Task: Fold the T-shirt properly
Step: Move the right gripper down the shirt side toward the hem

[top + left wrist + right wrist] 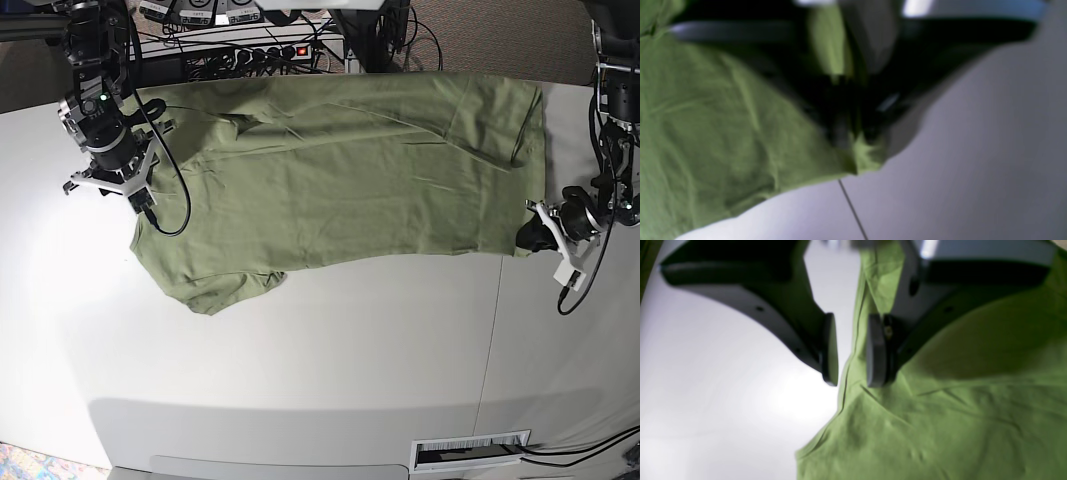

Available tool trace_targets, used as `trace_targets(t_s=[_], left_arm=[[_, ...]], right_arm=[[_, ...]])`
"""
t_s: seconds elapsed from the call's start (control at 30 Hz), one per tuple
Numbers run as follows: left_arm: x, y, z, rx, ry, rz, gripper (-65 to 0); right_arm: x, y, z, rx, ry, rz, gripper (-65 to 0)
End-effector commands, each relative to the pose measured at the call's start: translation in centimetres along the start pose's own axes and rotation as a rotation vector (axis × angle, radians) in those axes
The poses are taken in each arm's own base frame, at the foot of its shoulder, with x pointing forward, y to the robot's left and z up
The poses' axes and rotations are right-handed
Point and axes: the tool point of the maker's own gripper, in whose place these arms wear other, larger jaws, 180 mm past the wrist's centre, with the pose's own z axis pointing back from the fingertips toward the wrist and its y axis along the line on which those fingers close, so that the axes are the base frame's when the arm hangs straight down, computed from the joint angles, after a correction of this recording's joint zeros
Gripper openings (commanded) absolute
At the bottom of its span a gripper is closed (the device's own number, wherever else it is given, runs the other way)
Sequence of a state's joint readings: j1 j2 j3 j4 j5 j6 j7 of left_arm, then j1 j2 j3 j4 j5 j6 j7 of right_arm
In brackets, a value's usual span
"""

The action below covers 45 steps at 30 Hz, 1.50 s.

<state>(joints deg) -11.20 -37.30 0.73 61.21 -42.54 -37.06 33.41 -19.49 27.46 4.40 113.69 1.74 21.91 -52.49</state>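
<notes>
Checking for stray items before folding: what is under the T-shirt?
The T-shirt lies spread on the white table; bare tabletop shows around it except on the far side. Whatever lies beneath the fabric is covered and cannot be seen, though no bulge shows.

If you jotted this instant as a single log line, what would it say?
T-shirt: spread flat on table | left gripper: shut on T-shirt corner | right gripper: open, straddling shirt edge | fold: begun, far side folded over

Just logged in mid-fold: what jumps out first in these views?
The green T-shirt spread across the far half of the white table. The left tool is shut on a corner of it at the base view's right. The right tool stands open astride the shirt's edge at that view's left.
</notes>
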Motion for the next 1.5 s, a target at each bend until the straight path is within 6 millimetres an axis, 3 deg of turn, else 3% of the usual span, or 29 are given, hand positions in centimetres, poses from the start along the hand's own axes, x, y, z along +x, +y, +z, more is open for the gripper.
trace_targets(t_s=[0.0,0.2,0.53,0.73,0.83,1.03,1.17,1.47], left_arm=[[2.3,0.7,0.9,0.012,-0.053,-0.023,-65.0],[2.5,0.0,0.9,-0.029,-0.059,-0.047,-65.0],[2.5,0.0,0.9,-0.029,-0.059,-0.047,-65.0],[2.7,-0.2,0.9,-0.037,-0.070,-0.037,-65.0],[2.9,-0.3,0.9,-0.045,-0.083,-0.025,-65.0],[2.8,-0.3,0.9,-0.045,-0.081,-0.024,-65.0],[2.7,-0.3,0.9,-0.046,-0.080,-0.024,-65.0],[2.8,-0.3,0.9,-0.046,-0.081,-0.024,-65.0]], right_arm=[[1.5,-1.4,0.4,-0.039,-0.056,0.004,-49.1],[3.8,-6.4,0.0,-0.157,-0.142,-0.098,-49.1],[5.7,-10.6,-5.9,-0.091,-0.158,-0.333,-49.0],[9.6,-11.0,-8.4,-0.003,-0.205,-0.349,-48.8],[12.7,-11.0,-9.1,0.022,-0.239,-0.332,-43.8],[17.7,-9.9,-11.1,0.041,-0.242,-0.184,-43.1],[18.4,-8.9,-12.6,0.066,-0.191,-0.116,-43.1],[17.2,-8.2,-14.2,0.091,-0.135,-0.104,-43.1]])
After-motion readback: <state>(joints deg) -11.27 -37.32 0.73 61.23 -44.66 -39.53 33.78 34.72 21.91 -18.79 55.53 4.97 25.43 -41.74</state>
